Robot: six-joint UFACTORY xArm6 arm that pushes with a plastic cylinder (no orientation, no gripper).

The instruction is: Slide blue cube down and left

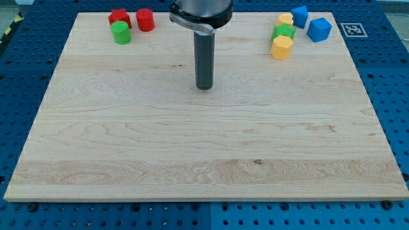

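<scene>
The blue cube (319,29) sits near the board's top right corner. A second, smaller blue block (300,15) lies just up and left of it. My tip (204,87) rests on the wooden board (204,147) in the upper middle. It is far to the left of the blue cube and a little lower, touching no block.
Left of the blue blocks stand a yellow block (285,20), a green block (284,31) and a yellow hexagon (281,47), close together. At the top left are a red block (119,17), a red cylinder (145,20) and a green cylinder (121,32).
</scene>
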